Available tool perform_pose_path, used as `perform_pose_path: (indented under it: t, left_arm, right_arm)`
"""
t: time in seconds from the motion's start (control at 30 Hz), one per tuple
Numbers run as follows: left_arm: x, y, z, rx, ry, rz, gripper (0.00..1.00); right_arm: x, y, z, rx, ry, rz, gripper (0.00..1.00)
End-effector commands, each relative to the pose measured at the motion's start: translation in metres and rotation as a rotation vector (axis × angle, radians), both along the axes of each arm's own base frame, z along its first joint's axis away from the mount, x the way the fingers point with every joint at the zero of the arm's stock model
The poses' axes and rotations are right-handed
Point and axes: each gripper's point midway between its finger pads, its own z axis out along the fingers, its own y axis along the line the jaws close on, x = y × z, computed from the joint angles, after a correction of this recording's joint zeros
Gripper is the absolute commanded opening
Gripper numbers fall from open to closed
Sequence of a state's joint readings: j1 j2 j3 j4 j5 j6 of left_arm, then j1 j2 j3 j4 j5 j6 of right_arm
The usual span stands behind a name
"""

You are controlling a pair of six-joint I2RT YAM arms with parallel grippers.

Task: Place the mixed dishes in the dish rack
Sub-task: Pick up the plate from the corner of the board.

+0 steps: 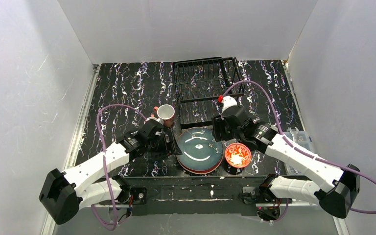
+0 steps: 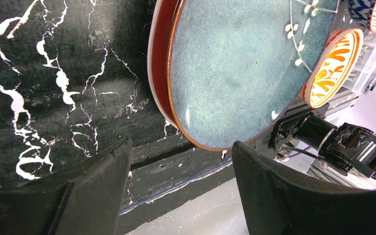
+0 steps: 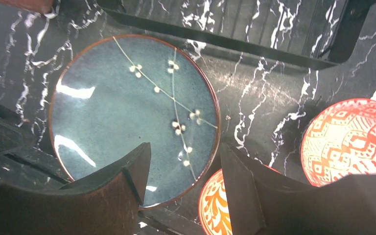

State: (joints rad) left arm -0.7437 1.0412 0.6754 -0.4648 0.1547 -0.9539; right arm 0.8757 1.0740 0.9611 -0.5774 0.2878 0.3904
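A stack of plates with the dark teal plate (image 1: 199, 149) on top lies at the table's near edge. A red plate's rim (image 2: 157, 58) shows under it. A red-patterned bowl (image 1: 238, 155) sits just right of the stack. A second red-patterned bowl (image 3: 352, 142) shows in both wrist views. A terracotta mug (image 1: 166, 113) stands left of the dish rack (image 1: 208, 81). My left gripper (image 1: 170, 143) is open and empty at the stack's left edge (image 2: 181, 149). My right gripper (image 1: 220, 131) is open and empty above the stack's right rim (image 3: 185, 149).
The rack's front bar (image 3: 215, 36) lies just beyond the teal plate. A clear plastic box (image 1: 301, 139) with small patterned pieces sits at the right, under the right arm. The table's front edge (image 2: 176, 166) runs right below the plates.
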Motion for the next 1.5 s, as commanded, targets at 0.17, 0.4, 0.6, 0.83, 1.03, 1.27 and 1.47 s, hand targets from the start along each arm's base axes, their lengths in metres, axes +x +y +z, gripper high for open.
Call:
perform_pose_path:
  t: [0.17,0.4,0.6,0.83,1.03,1.27,1.47]
  left_arm:
    - [0.005,-0.013,-0.018,-0.029,0.023,0.002,0.61]
    - [0.010,-0.017,-0.030,-0.010,0.030,-0.003,0.52]
    - [0.012,-0.018,-0.038,0.002,0.031,-0.006,0.46]
    - [0.013,-0.020,-0.043,0.003,0.038,-0.016,0.26]
    - [0.012,-0.014,-0.044,0.027,0.029,-0.012,0.03]
    - [0.013,-0.003,-0.034,0.051,-0.015,0.004,0.00]
    - [0.012,0.011,-0.025,0.087,-0.057,0.019,0.00]
  right_arm:
    - [0.006,-0.024,-0.032,-0.028,0.068,-0.108,0.61]
    - [0.007,-0.029,-0.046,0.019,0.134,-0.115,0.59]
    - [0.004,-0.025,-0.052,0.044,0.159,-0.104,0.58]
    - [0.001,-0.021,-0.059,0.056,0.182,-0.094,0.55]
    - [0.000,-0.020,-0.062,0.066,0.190,-0.094,0.54]
    - [-0.001,-0.020,-0.062,0.075,0.193,-0.095,0.54]
    - [-0.002,-0.017,-0.063,0.083,0.199,-0.089,0.53]
